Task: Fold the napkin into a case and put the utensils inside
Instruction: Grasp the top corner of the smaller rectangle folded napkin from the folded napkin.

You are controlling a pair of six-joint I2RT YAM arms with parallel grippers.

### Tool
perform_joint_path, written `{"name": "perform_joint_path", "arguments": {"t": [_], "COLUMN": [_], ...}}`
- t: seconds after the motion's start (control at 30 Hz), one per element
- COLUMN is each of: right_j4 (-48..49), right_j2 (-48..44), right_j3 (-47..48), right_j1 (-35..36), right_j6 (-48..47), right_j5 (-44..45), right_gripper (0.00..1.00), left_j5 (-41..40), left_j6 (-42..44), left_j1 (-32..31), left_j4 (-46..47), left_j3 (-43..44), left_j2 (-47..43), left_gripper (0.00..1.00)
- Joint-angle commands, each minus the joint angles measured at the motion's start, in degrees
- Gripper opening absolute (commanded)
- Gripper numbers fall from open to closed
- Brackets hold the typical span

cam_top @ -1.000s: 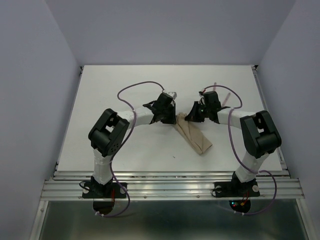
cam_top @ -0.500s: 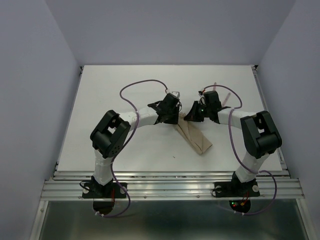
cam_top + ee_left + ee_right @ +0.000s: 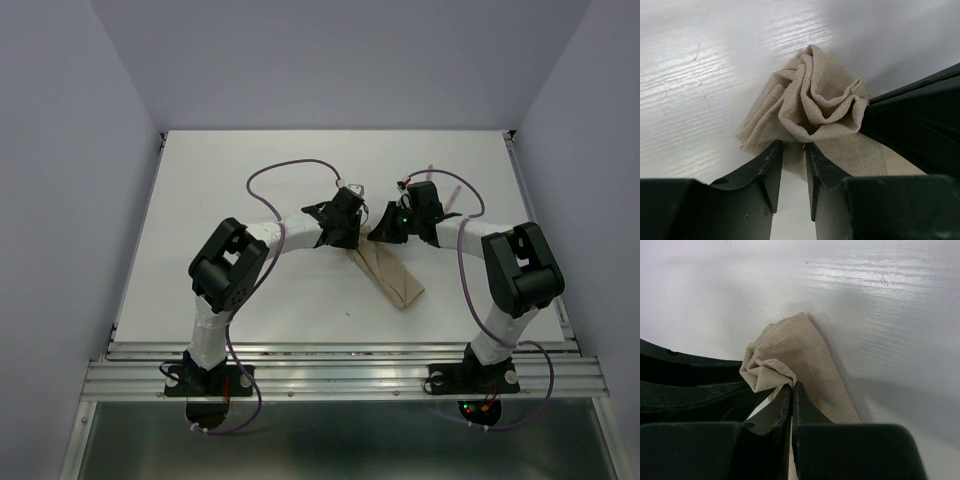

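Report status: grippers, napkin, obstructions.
Right gripper shut on napkin, bunched end. Left gripper open, tips at same bunch. Rest lies folded narrow on table. No obstruction seen.

White-wrapped arms (image 3: 287, 234) with black joint housings (image 3: 228, 268), looping purple cables (image 3: 295, 163), matte black fingers (image 3: 766, 170).

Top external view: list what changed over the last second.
The left arm swung rightward, bringing the left gripper closer to the bunched far end of the napkin, its jaws slightly apart there. Unchanged: the right gripper stays shut on that same end, and the folded napkin lies where it was on the table.
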Motion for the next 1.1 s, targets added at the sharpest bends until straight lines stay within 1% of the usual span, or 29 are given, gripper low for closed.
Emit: {"name": "perform_joint_path", "arguments": {"t": [0.0,0.17,0.3,0.43,0.53,0.67,0.73,0.77,0.8,1.07], "right_j4": [2.7,2.6,2.6,2.7,2.6,2.7,2.7,2.6,2.6,2.5], "right_j2": [-1.7,-1.8,-1.9,-2.0,-2.1,-2.2,-2.1,-2.1,-2.1,-2.6], "right_j3": [0.1,0.1,0.1,0.1,0.1,0.1,0.1,0.1,0.1,-0.2], "right_j1": [-0.3,-0.3,-0.3,-0.3,-0.3,-0.3,-0.3,-0.3,-0.3,-0.3], "right_j6": [0.1,0.1,0.1,0.2,0.1,0.1,0.1,0.1,0.1,0.3], "right_j5": [-1.2,-1.5,-1.6,-1.6,-1.6,-1.6,-1.6,-1.6,-1.5,-0.3], "right_gripper": [0.01,0.01,0.01,0.01,0.01,0.01,0.01,0.01,0.01,0.01], "left_j5": [-0.8,-1.2,-1.8,-2.5,-2.6,-3.5,-3.9,-4.0,-4.2,-4.0], "left_j6": [1.8,1.9,1.9,1.9,2.3,2.4,2.3,2.3,2.3,2.4], "left_j1": [-1.1,-1.4,-1.5,-1.5,-1.5,-1.5,-1.5,-1.5,-1.5,-1.5], "left_j4": [-1.6,-1.7,-2.3,-2.8,-3.3,-3.7,-3.9,-4.0,-4.1,-3.1], "left_j3": [3.2,3.8,4.5,5.1,5.2,5.2,5.0,5.0,5.0,3.4], "left_j2": [1.4,2.5,3.0,3.3,3.5,3.6,3.4,3.2,2.9,0.0], "left_gripper": [0.36,0.35,0.33,0.25,0.22,0.14,0.08,0.07,0.00,0.00]}}
